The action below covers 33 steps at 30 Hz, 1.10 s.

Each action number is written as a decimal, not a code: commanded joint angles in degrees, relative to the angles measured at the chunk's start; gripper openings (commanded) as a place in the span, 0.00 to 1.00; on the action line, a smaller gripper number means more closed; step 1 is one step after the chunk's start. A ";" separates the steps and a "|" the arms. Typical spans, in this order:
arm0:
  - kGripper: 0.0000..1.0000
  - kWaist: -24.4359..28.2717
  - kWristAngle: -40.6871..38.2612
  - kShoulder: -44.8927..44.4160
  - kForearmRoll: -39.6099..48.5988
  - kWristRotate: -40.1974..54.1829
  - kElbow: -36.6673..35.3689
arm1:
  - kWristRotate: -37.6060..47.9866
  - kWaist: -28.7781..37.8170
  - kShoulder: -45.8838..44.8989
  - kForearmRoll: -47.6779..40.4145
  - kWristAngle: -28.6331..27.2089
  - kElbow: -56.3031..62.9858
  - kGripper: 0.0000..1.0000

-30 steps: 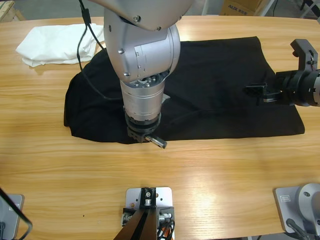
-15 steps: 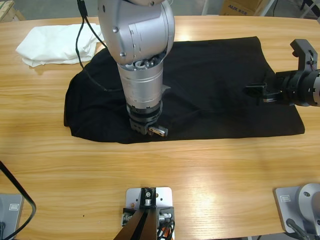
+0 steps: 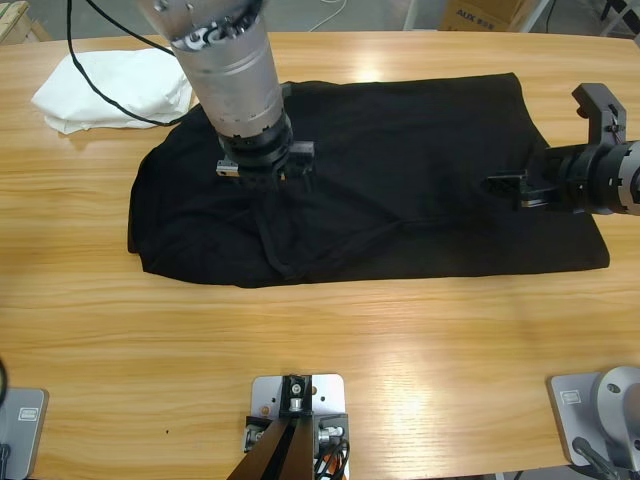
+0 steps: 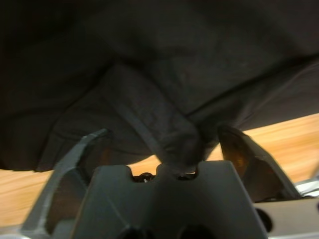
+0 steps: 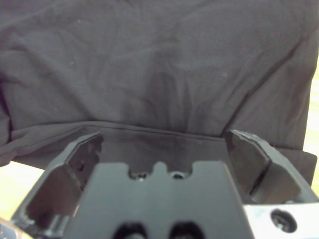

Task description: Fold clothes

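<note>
Bare wooden table runs open along the near side of the black T-shirt. A white garment blocks the far left corner. One silver arm stands over the shirt's left half.

The left gripper hides part of the black T-shirt; its lettering cannot be seen.

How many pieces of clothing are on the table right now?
2: a black T-shirt spread across the table's middle, and a white garment bunched at the far left corner. More could be hidden under the shirt.
</note>
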 commanded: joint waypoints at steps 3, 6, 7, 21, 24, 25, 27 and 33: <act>0.83 3.68 -5.81 -10.72 -27.29 -12.66 31.44 | 0.68 -0.26 1.70 -0.83 0.77 1.16 1.00; 0.83 3.85 -5.74 -14.62 -34.55 -17.93 39.70 | 0.68 -0.26 2.07 -0.88 0.85 1.08 1.00; 0.83 3.54 -5.74 -15.38 -36.21 -19.62 41.28 | 0.68 -0.26 2.09 -0.86 0.85 1.08 1.00; 0.72 -1.05 -5.28 -12.76 -44.17 -28.55 47.16 | 0.68 -0.19 1.65 -0.83 1.03 1.27 1.00; 0.72 -1.05 -4.63 -13.34 -44.12 -28.48 48.05 | 0.68 -0.19 1.89 -0.83 1.03 1.25 1.00; 0.72 -1.05 -4.46 -13.36 -44.12 -28.53 48.32 | 0.68 -0.19 1.91 -0.83 1.03 1.25 1.00; 0.75 -1.05 -4.40 -12.62 -44.15 -28.44 48.37 | 0.68 -0.22 1.91 -0.83 1.03 1.25 1.00; 0.88 -1.79 -3.08 -10.09 -48.77 -28.39 49.42 | 0.68 -0.26 1.35 -0.74 1.28 1.41 1.00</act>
